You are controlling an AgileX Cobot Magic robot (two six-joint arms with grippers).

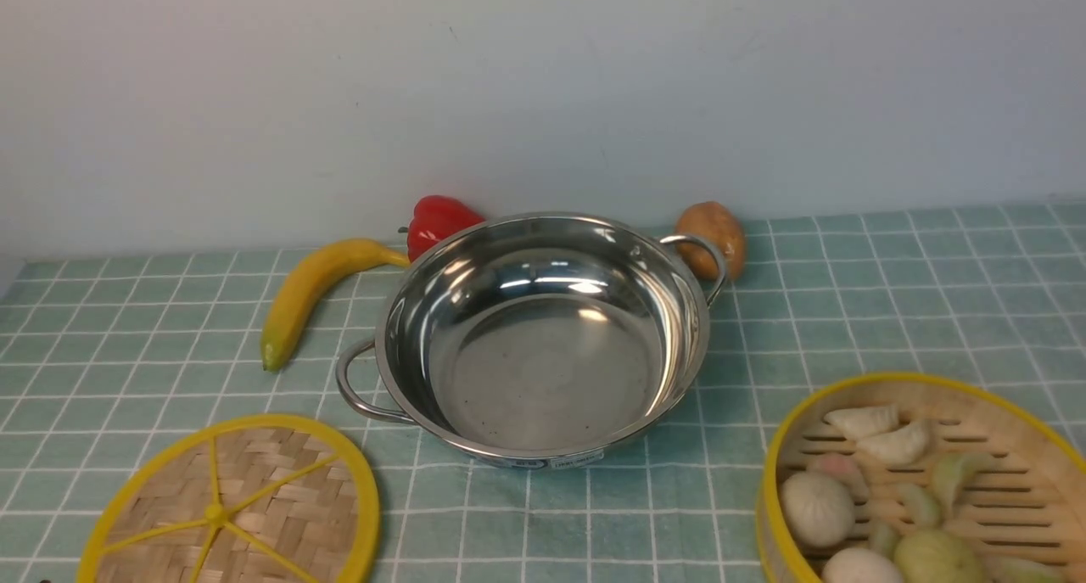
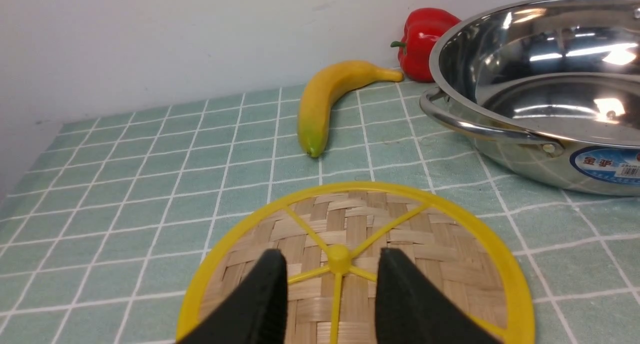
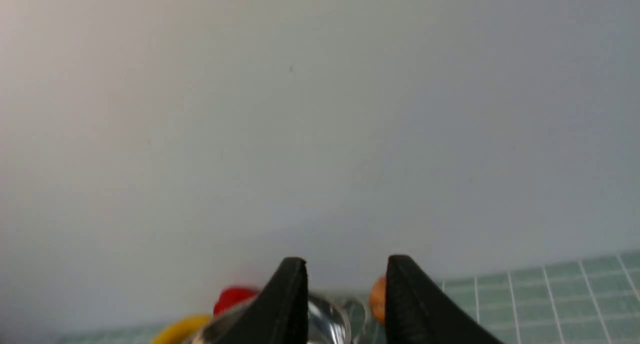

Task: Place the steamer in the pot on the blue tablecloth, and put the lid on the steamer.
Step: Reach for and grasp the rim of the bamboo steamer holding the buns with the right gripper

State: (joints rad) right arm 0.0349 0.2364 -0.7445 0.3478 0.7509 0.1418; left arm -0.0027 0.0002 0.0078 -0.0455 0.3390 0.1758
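the steamer (image 1: 1018, 498) first, a asks: where does it sit, and how will it handle?

b: on the blue tablecloth (image 1: 848, 311) at the near right, well apart from the pot (image 1: 543, 371), partly cut off by the front view's edge. it's bamboo with a yellow rim, so i'd judge it light and fairly stiff. but the buns and dumplings lie loose on the slats — tilt it and they could roll. the best hold looks like the side wall or rim, kept level.

a: and the grippers?

b: neither shows in the front view. on its own camera the right gripper (image 3: 346, 258) has its fingers spread with nothing between them, aimed at the wall. the left gripper (image 2: 332, 254) is spread too and empty, poised on the near side of the lid (image 1: 246, 507), which lies flat at the near left.

a: anything in the way?

b: the pot is empty. a banana (image 1: 310, 290) lies to its left, a red pepper (image 1: 437, 221) behind it, and a potato (image 1: 717, 235) just behind the far handle — none lies between steamer and pot. the steel looks slick and, by my guess, only slightly wider than the basket, so it wants a centred drop.
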